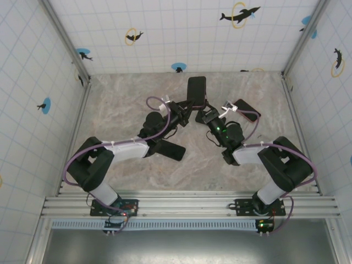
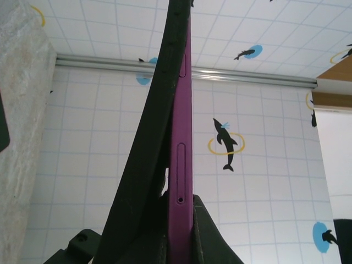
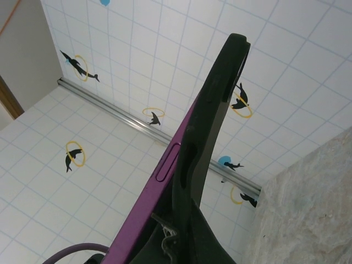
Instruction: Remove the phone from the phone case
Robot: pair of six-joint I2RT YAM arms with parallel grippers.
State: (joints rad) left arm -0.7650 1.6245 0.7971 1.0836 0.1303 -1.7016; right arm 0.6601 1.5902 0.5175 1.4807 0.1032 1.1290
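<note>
you're looking at a marble-patterned desk (image 1: 121, 110) boxed in by white tiled walls (image 1: 165, 33) dotted with dolphin stickers (image 1: 240, 13). both arms reach in from the near edge and meet over the middle of the desk.

between them stands the phone in its case (image 1: 196, 89), held upright and clear of the desk top. from above it reads as one dark slab rising behind the two wrists.

your left tool (image 1: 186, 113) is clenched on the lower end of that slab. in the left wrist view the purple edge of the phone (image 2: 181, 181) runs straight up from between the fingers (image 2: 208, 236), showing a long slot and a small pinhole. the black case lies against its left side. low down the case bows away from the phone, and higher up the two run together again.

your right tool (image 1: 202, 114) is clenched too, gripping from the other side, just beside the left one. in the right wrist view the purple phone edge with a side button sits on the left and the black case wraps its right side, curling over the top corner. you cannot tell there exactly which of the two its fingers press on.

the phone is not yet out of the case.
</note>
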